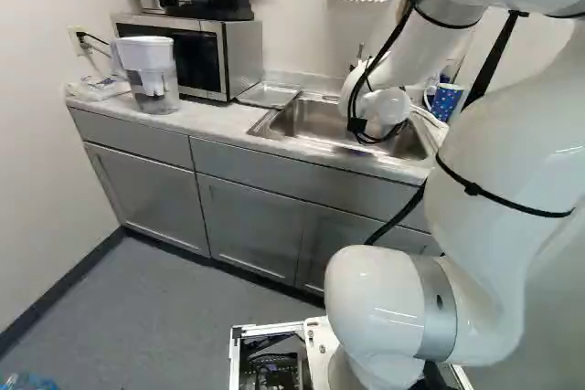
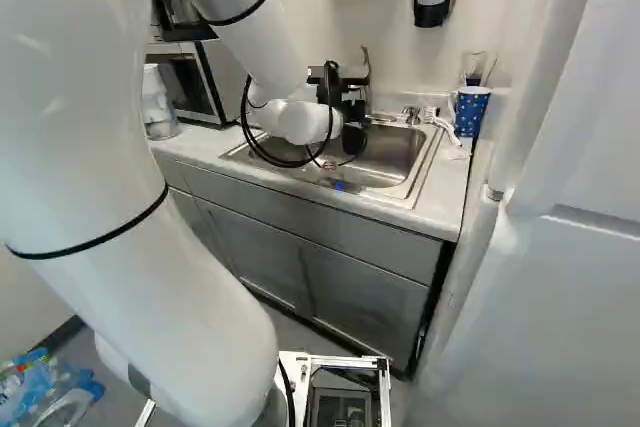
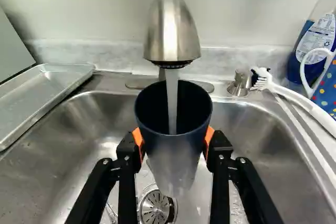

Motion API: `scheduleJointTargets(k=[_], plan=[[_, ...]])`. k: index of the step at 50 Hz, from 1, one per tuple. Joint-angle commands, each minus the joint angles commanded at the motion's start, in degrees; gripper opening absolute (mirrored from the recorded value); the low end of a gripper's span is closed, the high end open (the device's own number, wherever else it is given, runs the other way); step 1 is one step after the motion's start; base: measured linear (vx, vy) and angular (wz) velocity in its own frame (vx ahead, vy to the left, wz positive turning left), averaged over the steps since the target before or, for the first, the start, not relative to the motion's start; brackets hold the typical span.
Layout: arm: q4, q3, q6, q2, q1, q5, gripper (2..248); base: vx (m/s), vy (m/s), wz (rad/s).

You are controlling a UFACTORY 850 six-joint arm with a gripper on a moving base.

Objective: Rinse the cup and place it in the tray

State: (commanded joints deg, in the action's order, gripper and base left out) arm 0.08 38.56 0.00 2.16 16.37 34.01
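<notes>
I've got the dark blue cup (image 3: 176,156) held between both orange-padded fingers of my gripper (image 2: 355,112), mouth up above the sink basin (image 3: 283,145). Water runs from the faucet (image 3: 171,30) into it, and the metal tray (image 1: 268,95) lies between the microwave (image 1: 239,57) and the basin.

The countertop (image 1: 212,123) bears a pitcher (image 1: 153,79) and microwave (image 1: 239,57) toward its left edge, a metal tray (image 3: 42,94) near its back edge, a dotted mug (image 2: 471,113) by its right back corner.
</notes>
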Motion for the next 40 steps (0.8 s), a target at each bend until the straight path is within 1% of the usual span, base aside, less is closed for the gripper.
scheduleJointTargets(k=[40], plan=[[0.0, 0.0, 0.0, 0.0, 0.0, 0.0, 125, 0.0, 0.0, 0.0]])
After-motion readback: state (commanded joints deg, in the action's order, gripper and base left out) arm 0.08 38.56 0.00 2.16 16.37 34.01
